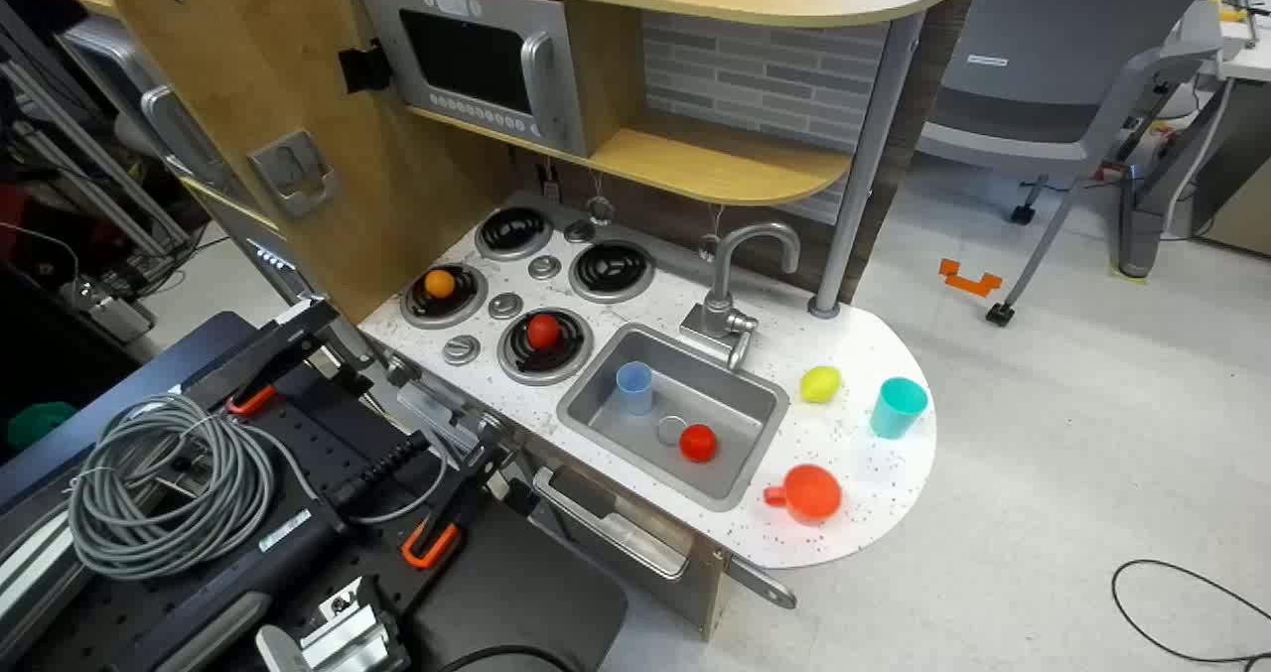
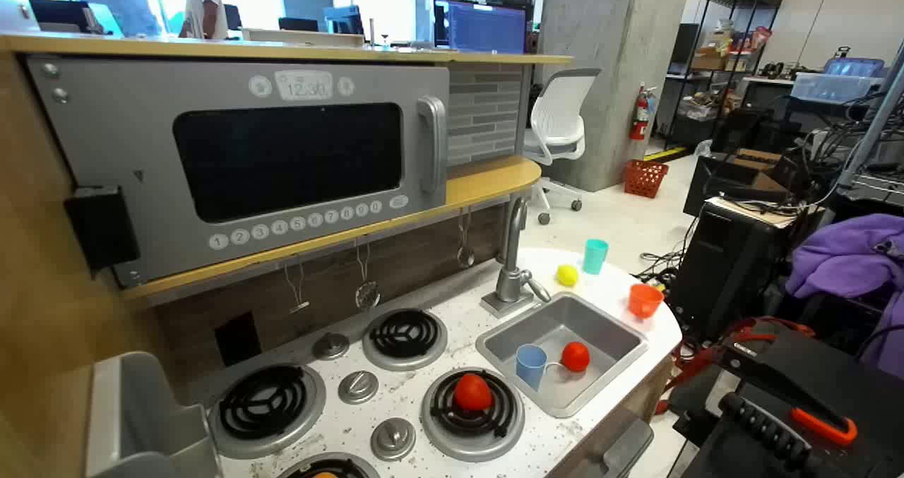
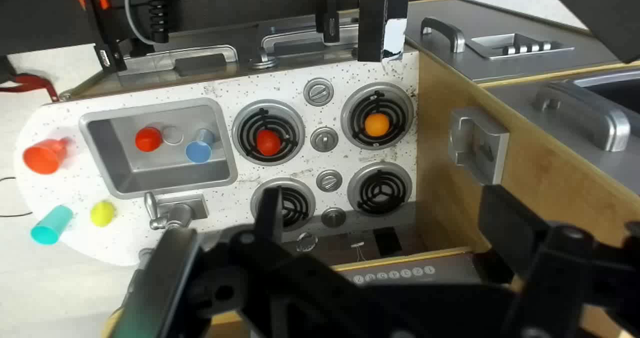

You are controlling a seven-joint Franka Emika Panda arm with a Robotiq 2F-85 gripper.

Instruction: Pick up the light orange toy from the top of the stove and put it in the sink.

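Light orange toy (image 3: 376, 125) rests on the front stove burner (image 3: 350, 134), on the side nearest to the wooden panel (image 3: 435, 158), and is not yet taken. It looks round, so I judge that it can roll if one finger touches it before the other. My gripper (image 3: 382, 210) has its fingers (image 3: 510, 223) wide apart, with nothing held between them. In the wrist view it overlaps the panel and the microwave (image 3: 417, 272); how near it is I cannot tell, therefore a hasty descent may strike one of these. In an exterior view only a small piece of the toy (image 2: 325, 474) enters at the lower edge, so a poor grip could escape my attention there.

On the neighbouring burner (image 3: 241, 152) sits a red toy (image 3: 268, 142). It is between my toy and the sink (image 3: 165, 179), and if I carry too low, I could knock it away.

Inside the sink there are a blue cup (image 1: 635, 391), standing upright, and a second red toy (image 1: 697, 443), apart from it. If I release above the cup, the orange toy may tip it or stay on its rim. The faucet (image 1: 720, 305) at the back edge is one more obstacle. Farther out, the counter (image 1: 856, 349) bears an orange-red cup (image 1: 812, 498) and a teal cup (image 1: 899, 409); what these three cups contain, I cannot make out.
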